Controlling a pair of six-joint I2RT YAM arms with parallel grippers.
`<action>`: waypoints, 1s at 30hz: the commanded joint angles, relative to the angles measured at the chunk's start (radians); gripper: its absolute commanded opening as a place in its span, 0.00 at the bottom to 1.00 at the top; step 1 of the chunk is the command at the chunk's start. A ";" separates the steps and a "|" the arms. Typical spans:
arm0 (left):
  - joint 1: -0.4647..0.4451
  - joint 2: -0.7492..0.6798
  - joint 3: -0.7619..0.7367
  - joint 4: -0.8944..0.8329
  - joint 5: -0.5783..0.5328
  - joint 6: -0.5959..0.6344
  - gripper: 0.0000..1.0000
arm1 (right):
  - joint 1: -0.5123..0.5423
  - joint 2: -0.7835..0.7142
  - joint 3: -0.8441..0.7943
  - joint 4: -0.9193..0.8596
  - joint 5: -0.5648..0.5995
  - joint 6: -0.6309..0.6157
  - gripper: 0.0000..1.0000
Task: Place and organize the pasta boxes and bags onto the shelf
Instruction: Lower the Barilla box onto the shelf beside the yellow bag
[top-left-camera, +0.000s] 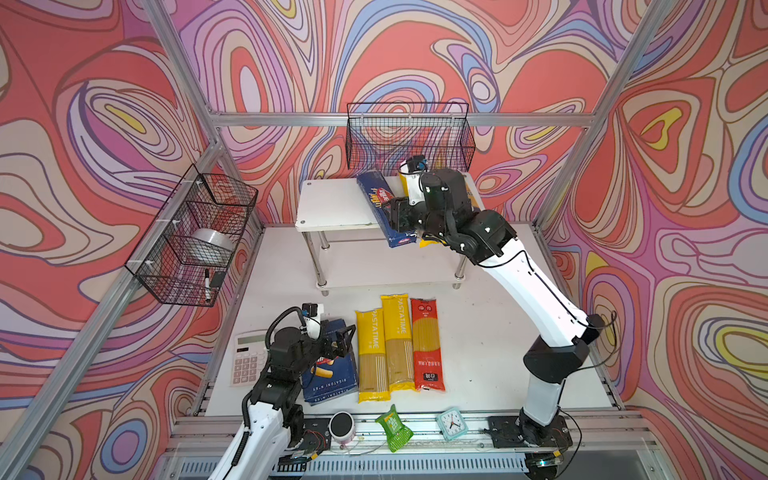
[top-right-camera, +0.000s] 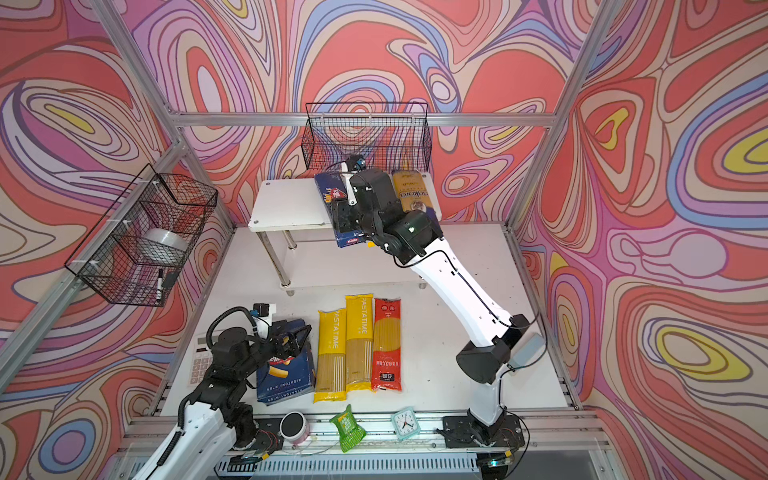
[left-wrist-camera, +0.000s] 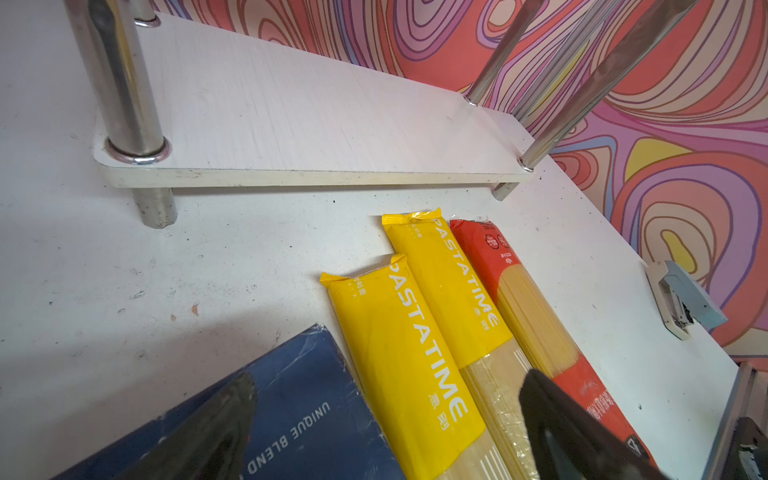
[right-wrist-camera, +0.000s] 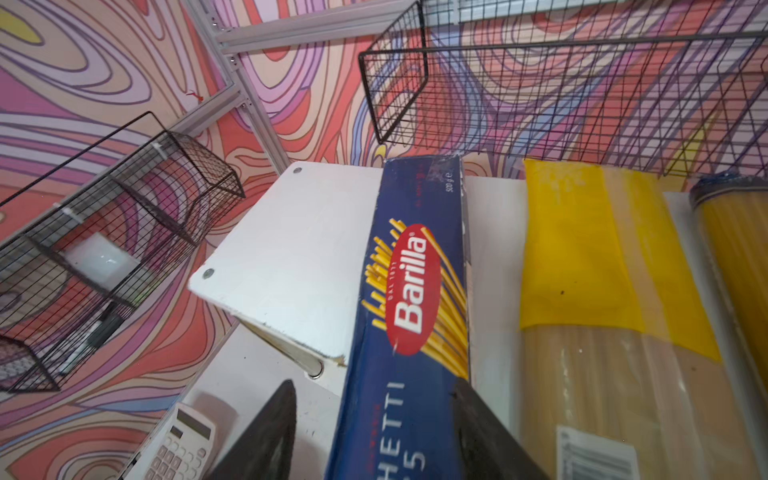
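The right gripper (right-wrist-camera: 374, 390), jaws loosely parted, straddles the near end of the spaghetti box (right-wrist-camera: 419, 199), which points lengthwise away from it and overhangs the front edge of the shelf (right-wrist-camera: 291, 249).

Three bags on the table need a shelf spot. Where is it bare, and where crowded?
The top tier is bare left of the spaghetti box; right of that box it is crowded with a yellow bag and a gold bag. The lower tier shows bare in the left wrist view.

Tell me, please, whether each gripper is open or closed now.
Left gripper: open, empty.
Right gripper: open, astride the long dark blue cardboard spaghetti box.
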 joint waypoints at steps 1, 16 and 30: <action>-0.005 -0.001 0.002 -0.007 -0.006 0.001 1.00 | 0.048 -0.118 -0.091 0.025 0.029 -0.102 0.56; -0.004 0.024 0.009 0.001 0.002 0.003 1.00 | 0.070 -0.332 -0.519 0.144 0.030 -0.090 0.33; -0.005 0.052 0.016 0.005 0.005 0.003 1.00 | 0.070 -0.333 -0.606 0.247 0.051 -0.087 0.26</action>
